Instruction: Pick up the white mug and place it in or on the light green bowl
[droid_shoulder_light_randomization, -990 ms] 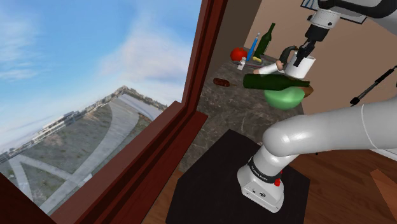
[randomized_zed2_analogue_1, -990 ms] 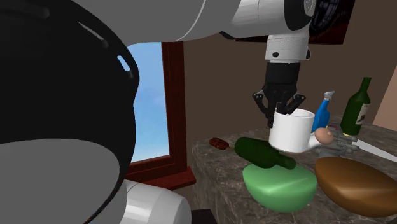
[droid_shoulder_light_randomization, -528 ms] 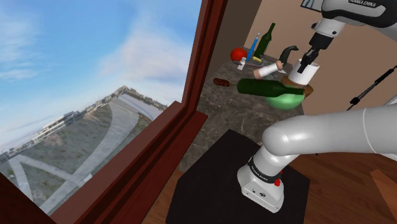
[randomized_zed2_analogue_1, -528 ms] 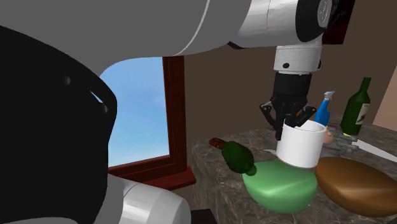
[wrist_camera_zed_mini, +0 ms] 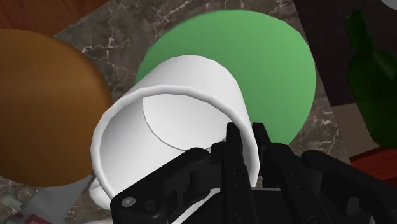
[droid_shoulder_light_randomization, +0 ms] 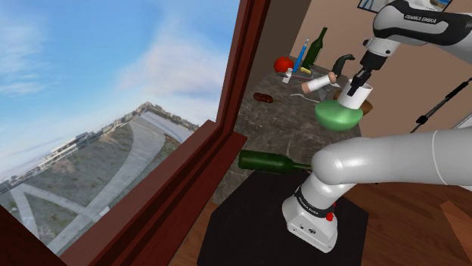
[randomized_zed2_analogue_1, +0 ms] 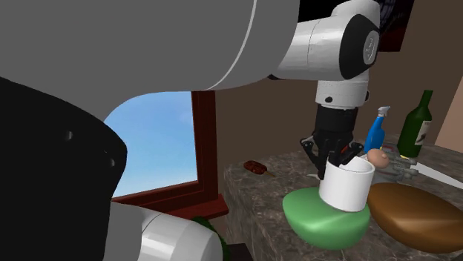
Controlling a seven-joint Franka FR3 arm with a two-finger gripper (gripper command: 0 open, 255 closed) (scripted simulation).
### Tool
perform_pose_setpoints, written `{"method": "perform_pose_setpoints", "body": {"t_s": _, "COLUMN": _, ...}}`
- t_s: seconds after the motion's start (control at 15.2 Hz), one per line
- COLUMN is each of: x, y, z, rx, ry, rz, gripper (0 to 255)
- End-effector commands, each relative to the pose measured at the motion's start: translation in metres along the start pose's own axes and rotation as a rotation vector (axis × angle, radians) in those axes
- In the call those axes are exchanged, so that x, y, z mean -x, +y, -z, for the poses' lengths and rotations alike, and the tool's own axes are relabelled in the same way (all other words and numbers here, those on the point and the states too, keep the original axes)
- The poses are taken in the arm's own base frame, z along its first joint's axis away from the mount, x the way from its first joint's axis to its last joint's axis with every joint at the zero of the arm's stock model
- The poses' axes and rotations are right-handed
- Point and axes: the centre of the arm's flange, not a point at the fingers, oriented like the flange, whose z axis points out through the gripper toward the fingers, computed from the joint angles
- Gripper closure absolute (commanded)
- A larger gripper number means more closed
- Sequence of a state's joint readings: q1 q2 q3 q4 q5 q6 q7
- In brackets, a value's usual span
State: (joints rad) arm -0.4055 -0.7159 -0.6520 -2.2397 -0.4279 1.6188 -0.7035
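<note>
Stand (droid_shoulder_light_randomization: 249,219) comes nearest in the shoulder view, a black box carrying the white arm (droid_shoulder_light_randomization: 378,159). Just beyond it, on the bowl's near side and off the counter, a dark bottle (droid_shoulder_light_randomization: 266,162) lies on its side, neck towards the arm's base. In the wrist view it sits past the counter's edge, well apart from the bowl.

The marbled counter (droid_shoulder_light_randomization: 276,125) follows. The light green bowl (randomized_zed2_analogue_1: 323,221) sits close to the counter's near edge. The white mug (randomized_zed2_analogue_1: 346,185) is right over the bowl. It leans a little, mouth up, and its base meets the bowl's top. I cannot tell whether its weight rests there.

The gripper (wrist_camera_zed_mini: 247,136) comes down from above the bowl and is closed on the mug. Its two fingers (wrist_camera_zed_mini: 234,143) pinch the mug's wall at the rim, one inside and one outside.

A brown dish (randomized_zed2_analogue_1: 415,213) sits just beside the bowl, on the second exterior view's right. Behind the bowl a small egg-shaped thing (randomized_zed2_analogue_1: 378,158) shows past the mug's rim.

Farther from the bowl, near the brown wall, stand a blue spray bottle (randomized_zed2_analogue_1: 375,132) and an upright green bottle (randomized_zed2_analogue_1: 415,122). A red ball (droid_shoulder_light_randomization: 282,63) lies in that far group on the window side. A small dark red thing (droid_shoulder_light_randomization: 264,97) lies alone on the counter, well apart from the bowl and towards the window frame (droid_shoulder_light_randomization: 238,83). The frame is dark red wood, with sky and land behind it.
</note>
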Motion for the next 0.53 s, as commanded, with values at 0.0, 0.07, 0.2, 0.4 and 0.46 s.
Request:
{"method": "perform_pose_setpoints", "body": {"t_s": 0.0, "x": -0.001, "y": 0.001, "z": -0.010, "rx": 0.000, "ry": 0.001, "rz": 0.000, "gripper": 255}}
{"method": "perform_pose_setpoints", "body": {"t_s": 0.07, "x": -0.001, "y": 0.001, "z": -0.016, "rx": 0.000, "ry": 0.001, "rz": 0.000, "gripper": 255}}
{"method": "perform_pose_setpoints", "body": {"t_s": 0.2, "x": -0.001, "y": 0.001, "z": -0.023, "rx": 0.000, "ry": 0.001, "rz": 0.000, "gripper": 255}}
{"method": "perform_pose_setpoints", "body": {"t_s": 0.4, "x": -0.001, "y": 0.001, "z": -0.023, "rx": 0.000, "ry": 0.001, "rz": 0.000, "gripper": 255}}
{"method": "perform_pose_setpoints", "body": {"t_s": 0.46, "x": -0.001, "y": 0.001, "z": -0.023, "rx": 0.000, "ry": 0.001, "rz": 0.000, "gripper": 255}}
